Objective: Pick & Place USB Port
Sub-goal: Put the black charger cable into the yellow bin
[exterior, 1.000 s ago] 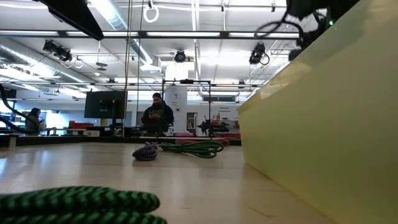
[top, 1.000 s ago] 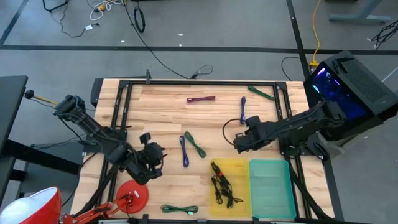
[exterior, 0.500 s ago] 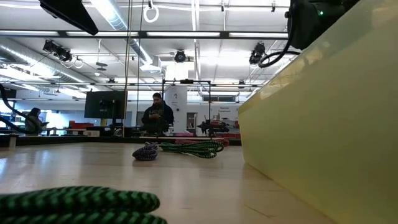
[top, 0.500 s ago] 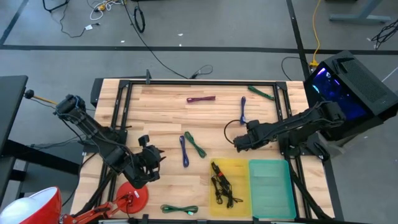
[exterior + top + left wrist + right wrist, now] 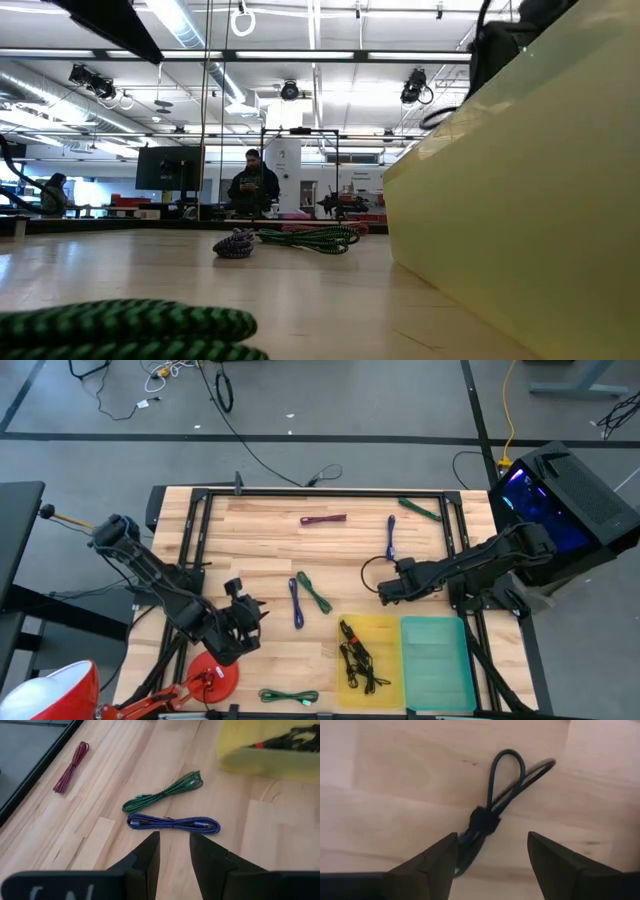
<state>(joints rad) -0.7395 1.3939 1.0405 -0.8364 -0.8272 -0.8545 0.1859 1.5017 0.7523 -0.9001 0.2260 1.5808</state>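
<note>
A black cable (image 5: 482, 820), bound at its middle by a tie, lies on the wooden table (image 5: 260, 530) with its loop (image 5: 370, 568) toward the far side. My right gripper (image 5: 492, 837) points down over it, open, a finger on either side of the cable's near half. In the high view this gripper (image 5: 385, 592) stands just behind the yellow tray (image 5: 388, 635), which holds black cables (image 5: 358, 658). My left gripper (image 5: 174, 837) hangs open and empty at the table's left (image 5: 247, 612). It faces a blue cable (image 5: 172, 824) and a green cable (image 5: 162, 795). My right gripper comes at the black cable from above, with its fingers (image 5: 435, 862) wide apart. The cable's near end (image 5: 462, 860) runs close past one finger and out of the picture. Whether the finger touches it, I cannot tell.
A teal tray (image 5: 435, 660) stands right of the yellow one. Loose cables lie about: maroon (image 5: 323, 519), blue (image 5: 391, 535) and green (image 5: 420, 509) at the far side, green (image 5: 288, 697) at the near edge. A red round thing (image 5: 215, 670) sits near left.
My right gripper has come down toward the table and tipped more steeply downward. A black loop up at the gripper has sunk with it in the low view.
</note>
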